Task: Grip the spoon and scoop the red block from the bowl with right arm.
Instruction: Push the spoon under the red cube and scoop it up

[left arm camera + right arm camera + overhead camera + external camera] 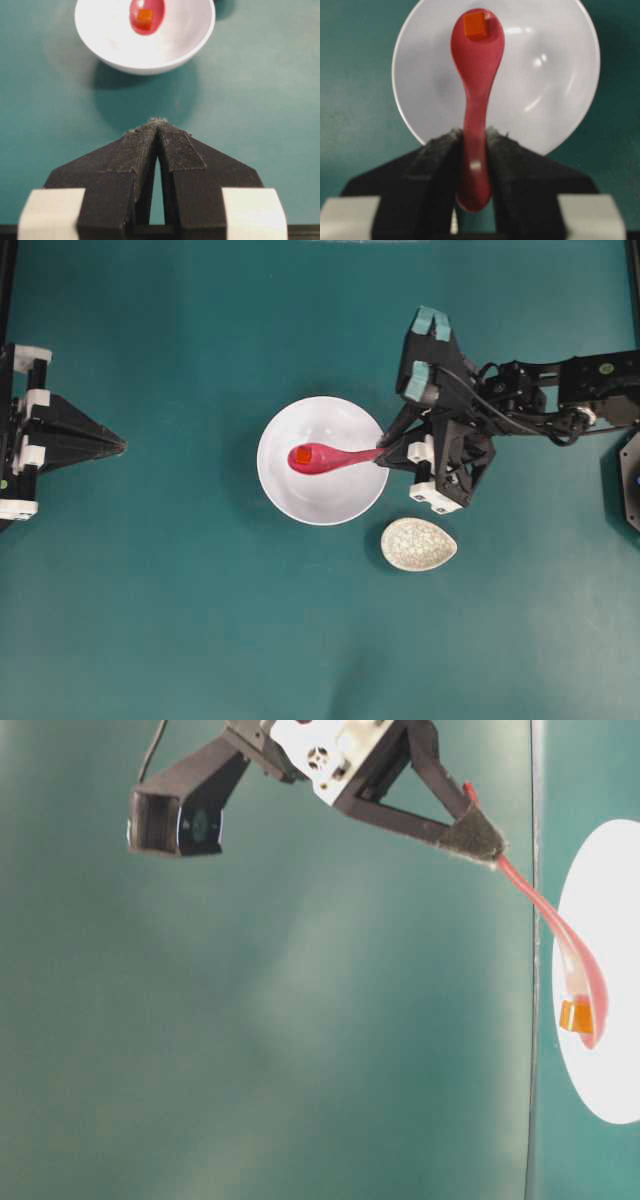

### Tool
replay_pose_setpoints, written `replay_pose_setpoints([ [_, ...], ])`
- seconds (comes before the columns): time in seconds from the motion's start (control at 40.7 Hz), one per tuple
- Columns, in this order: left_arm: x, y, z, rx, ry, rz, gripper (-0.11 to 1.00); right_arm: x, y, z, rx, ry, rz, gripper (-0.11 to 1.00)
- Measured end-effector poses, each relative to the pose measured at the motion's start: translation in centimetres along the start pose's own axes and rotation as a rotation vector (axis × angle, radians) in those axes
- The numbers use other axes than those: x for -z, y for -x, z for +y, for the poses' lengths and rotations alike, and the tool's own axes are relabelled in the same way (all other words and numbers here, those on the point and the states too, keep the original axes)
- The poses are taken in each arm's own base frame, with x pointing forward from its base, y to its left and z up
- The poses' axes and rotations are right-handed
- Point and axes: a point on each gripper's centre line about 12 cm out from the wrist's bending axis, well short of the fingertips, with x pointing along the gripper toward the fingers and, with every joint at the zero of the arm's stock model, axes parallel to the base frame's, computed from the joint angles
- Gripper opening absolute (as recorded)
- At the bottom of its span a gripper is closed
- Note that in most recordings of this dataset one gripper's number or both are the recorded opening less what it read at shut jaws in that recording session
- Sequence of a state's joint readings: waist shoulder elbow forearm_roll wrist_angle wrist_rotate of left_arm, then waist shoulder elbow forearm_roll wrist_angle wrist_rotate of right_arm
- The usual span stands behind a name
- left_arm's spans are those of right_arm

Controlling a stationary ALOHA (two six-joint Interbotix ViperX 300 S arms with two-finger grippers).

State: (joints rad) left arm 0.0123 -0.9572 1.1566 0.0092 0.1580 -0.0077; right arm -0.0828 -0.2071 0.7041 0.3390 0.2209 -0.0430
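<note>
Right gripper (475,150): your jaws are clamped on the handle of the spoon (325,458), one pad on each side, with the handle's end poking out behind them toward the wrist camera.
Spoon: you hold it reaching out over the bowl (340,502) from the right, scoop facing up above the bowl's left half.
Red block (302,456): it sits inside the spoon's scoop, toward the tip; in the table-level view it rides in the scoop in front of the white bowl.
Bowl: it rests on the teal table (180,620), about mid-scene.
Spoon rest (418,544): the speckled dish lies just beside the bowl's lower right, below your right gripper in the overhead view.
Left gripper (159,125): your jaws are closed tip to tip, holding nothing, parked at the left edge, well apart from the bowl.
</note>
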Motion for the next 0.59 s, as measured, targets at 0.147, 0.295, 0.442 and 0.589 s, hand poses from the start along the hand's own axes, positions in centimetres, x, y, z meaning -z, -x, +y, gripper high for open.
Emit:
replay_pose_setpoints([
  [0.147, 0.0, 0.0, 0.0, 0.001, -0.001, -0.003, 0.0, 0.1, 0.6, 0.1, -0.004, -0.005, -0.028, 0.25],
  [0.295, -0.1, 0.1, 0.0, 0.0, 0.0, -0.005, 0.0, 0.2, 1.0, 0.0, -0.006, -0.013, -0.045, 0.25],
  [0.442, 0.0, 0.1, 0.0, 0.0, 0.0, -0.003, 0.0, 0.3, 1.3, 0.1, -0.008, -0.014, -0.058, 0.25],
  [0.589, 0.0, 0.1, 0.0, 0.0, 0.002, -0.003, 0.0, 0.2, 1.4, 0.1, -0.009, -0.013, -0.064, 0.25],
])
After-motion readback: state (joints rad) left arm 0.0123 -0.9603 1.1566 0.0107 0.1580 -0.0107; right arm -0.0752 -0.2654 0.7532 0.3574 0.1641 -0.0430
